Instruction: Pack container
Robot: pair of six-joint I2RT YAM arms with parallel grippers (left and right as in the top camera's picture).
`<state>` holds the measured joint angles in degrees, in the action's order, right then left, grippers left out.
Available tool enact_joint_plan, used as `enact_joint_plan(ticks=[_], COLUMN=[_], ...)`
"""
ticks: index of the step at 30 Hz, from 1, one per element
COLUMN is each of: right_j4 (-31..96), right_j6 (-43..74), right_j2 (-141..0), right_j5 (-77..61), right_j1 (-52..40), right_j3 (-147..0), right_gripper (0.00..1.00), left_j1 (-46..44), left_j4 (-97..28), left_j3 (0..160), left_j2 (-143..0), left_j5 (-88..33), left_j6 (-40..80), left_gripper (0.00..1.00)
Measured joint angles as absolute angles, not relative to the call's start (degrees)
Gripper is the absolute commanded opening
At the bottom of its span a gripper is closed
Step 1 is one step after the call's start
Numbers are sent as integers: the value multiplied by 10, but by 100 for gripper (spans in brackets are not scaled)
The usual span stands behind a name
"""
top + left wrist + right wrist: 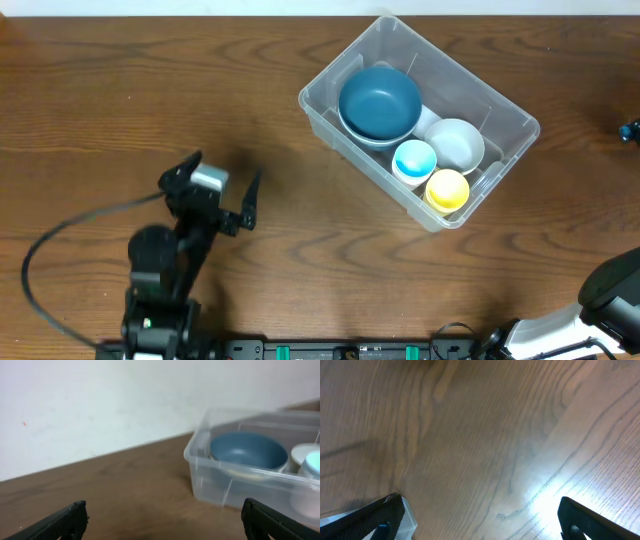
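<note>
The clear plastic container (510,118) stands at the upper right of the table. It holds a large dark blue bowl (379,101), a white bowl (456,143), a small white cup with a blue inside (414,160) and a yellow cup (447,189). My left gripper (226,172) is open and empty over bare table, well left of the container. In the left wrist view the container (200,460) and blue bowl (247,450) lie ahead to the right of the open fingers (165,522). My right gripper (480,525) is open and empty over bare wood.
The right arm's base (610,290) is at the bottom right corner. A small blue thing (629,131) shows at the right edge. A white wall (100,405) stands behind the table. A black cable (60,235) loops at the lower left.
</note>
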<state>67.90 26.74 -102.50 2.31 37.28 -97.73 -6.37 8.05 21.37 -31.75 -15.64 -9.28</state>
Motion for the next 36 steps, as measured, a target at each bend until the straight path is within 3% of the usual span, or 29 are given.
enact_joint_plan(ticks=[22, 36], right_j4=[679, 679], right_j6=[267, 267], right_j2=[-1025, -1025], right_j5=[23, 23], right_j1=[373, 373], right_j3=[-978, -977], right_gripper=[99, 99], left_j1=[-64, -64], left_j4=[284, 273], left_j3=[15, 4], left_j2=[-86, -8], left_j5=[-82, -29], left_j6=[-8, 16], left_gripper=[98, 98])
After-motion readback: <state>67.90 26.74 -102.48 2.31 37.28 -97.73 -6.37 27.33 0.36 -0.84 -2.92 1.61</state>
